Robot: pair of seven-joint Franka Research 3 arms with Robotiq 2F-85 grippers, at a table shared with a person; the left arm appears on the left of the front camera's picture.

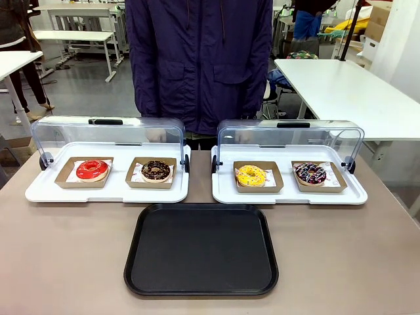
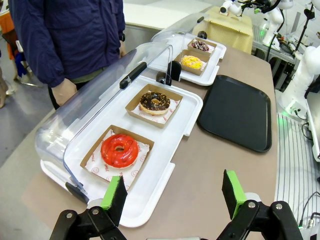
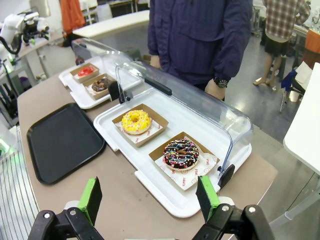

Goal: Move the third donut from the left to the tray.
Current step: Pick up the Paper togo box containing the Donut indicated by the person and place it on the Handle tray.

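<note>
The third donut (image 1: 251,174) shows fully; a hand (image 1: 155,135) blurs behind the clear lid (image 1: 108,133).

Four donuts (image 1: 156,170) (one yellow donut (image 1: 251,175) among them), two white trays (image 1: 105,192), one black tray (image 1: 200,252).

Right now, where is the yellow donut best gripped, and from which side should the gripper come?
Probably the yellow donut, across its ring's outer edges, from above on the robot's side: it lies flat in its shallow cardboard holder, and the clear lid stands open along the far side.
</note>
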